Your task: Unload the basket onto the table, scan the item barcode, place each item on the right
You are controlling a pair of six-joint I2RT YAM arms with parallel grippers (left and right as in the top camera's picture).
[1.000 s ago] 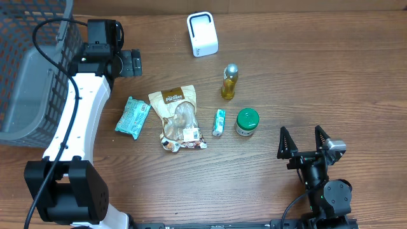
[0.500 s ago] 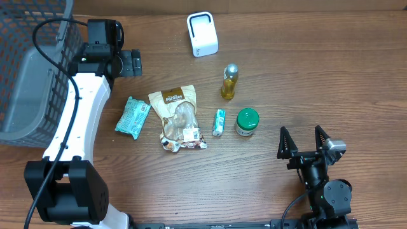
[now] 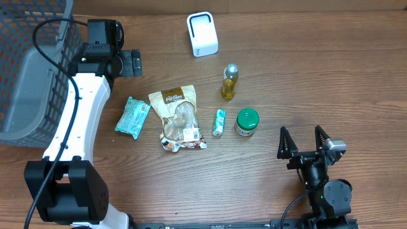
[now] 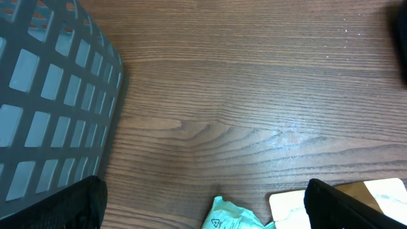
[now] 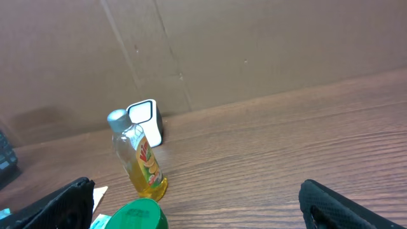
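Right gripper (image 3: 300,132): jaws wide apart, empty, just right of green-lid jar (image 3: 247,121). Left gripper (image 3: 135,62): also spread, holding nothing, beside basket (image 3: 25,76). Brown pouch (image 3: 178,117) mid-table, label print partly readable. White scanner (image 3: 202,34) at the back.

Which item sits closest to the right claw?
The green-lidded jar, nearest the open right claw; the yellow bottle, teal stick, brown pouch and teal packet lie farther off.

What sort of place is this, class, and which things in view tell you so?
Probably a mock shop checkout: a white barcode scanner stands on the wooden table, a yellow bottle, a snack pouch and a green-lidded jar lie near it like groceries, and a grey mesh basket sits alongside.
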